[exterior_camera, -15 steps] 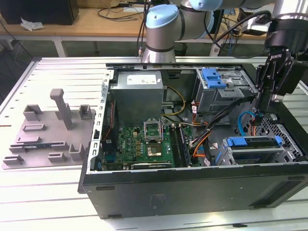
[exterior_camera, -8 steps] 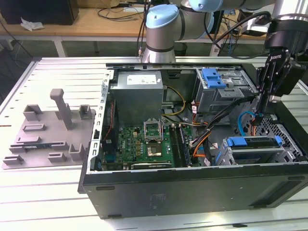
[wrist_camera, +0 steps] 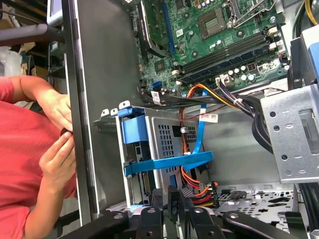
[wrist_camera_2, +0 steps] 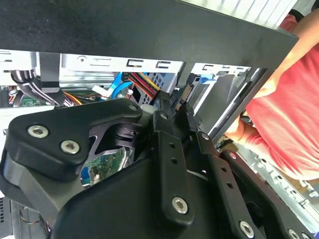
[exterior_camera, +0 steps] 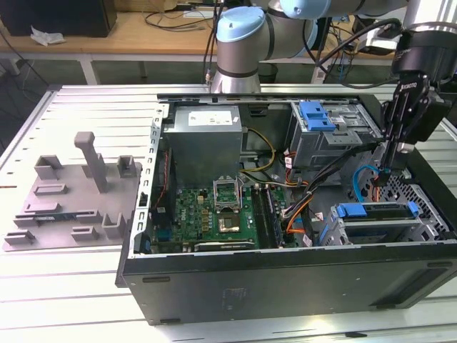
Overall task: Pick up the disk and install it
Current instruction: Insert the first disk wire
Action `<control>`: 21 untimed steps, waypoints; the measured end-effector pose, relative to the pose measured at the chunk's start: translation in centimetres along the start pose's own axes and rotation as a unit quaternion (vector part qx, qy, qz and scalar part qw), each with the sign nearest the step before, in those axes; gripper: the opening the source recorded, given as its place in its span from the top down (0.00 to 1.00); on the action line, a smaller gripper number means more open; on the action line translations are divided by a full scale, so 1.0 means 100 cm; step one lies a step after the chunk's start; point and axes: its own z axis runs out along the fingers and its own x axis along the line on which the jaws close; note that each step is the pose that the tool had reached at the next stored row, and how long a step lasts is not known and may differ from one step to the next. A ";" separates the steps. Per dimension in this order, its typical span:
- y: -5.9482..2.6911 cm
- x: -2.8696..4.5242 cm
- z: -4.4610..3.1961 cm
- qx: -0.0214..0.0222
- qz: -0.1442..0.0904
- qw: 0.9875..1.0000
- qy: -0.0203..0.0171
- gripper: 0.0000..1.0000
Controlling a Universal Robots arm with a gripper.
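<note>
The disk (exterior_camera: 376, 211), silver in its bright blue carrier frame, lies level in the lower drive bay at the exterior view's right end of the open computer case (exterior_camera: 285, 275). In the first wrist view the disk's blue carrier (wrist_camera: 132, 130) sits inside the grey perforated cage. My gripper (exterior_camera: 384, 181) hangs just above and behind the bay, its slim black fingers partly open with nothing visibly between them. The gripper's tips (wrist_camera: 172, 191) point at the cables beside the cage, and in the second wrist view the gripper (wrist_camera_2: 179, 99) is partly open.
A blue bracket (exterior_camera: 315, 114) tops the grey upper drive cage. Cables (exterior_camera: 321, 179) cross between the motherboard (exterior_camera: 214, 211) and the bays. A person's hands (wrist_camera: 57, 144) rest at the case wall, red sleeve (wrist_camera_2: 291, 109) close by. A grey fixture plate (exterior_camera: 71, 200) lies at the exterior view's left.
</note>
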 end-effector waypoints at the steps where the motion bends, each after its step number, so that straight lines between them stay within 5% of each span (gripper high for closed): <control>1: 0.0000 -0.0003 0.0004 0.000 0.000 1.000 0.000 0.74; 5: 0.0001 -0.0018 0.0007 0.000 0.000 1.000 0.001 0.74; 11: 0.0008 -0.0042 -0.0006 0.006 -0.005 1.000 0.007 0.74; 18: 0.0009 -0.0056 0.0014 0.007 -0.006 1.000 0.007 0.75; 19: 0.0009 -0.0056 0.0014 0.007 -0.006 1.000 0.007 0.84; 21: 0.0009 -0.0056 0.0014 0.007 -0.006 1.000 0.007 0.84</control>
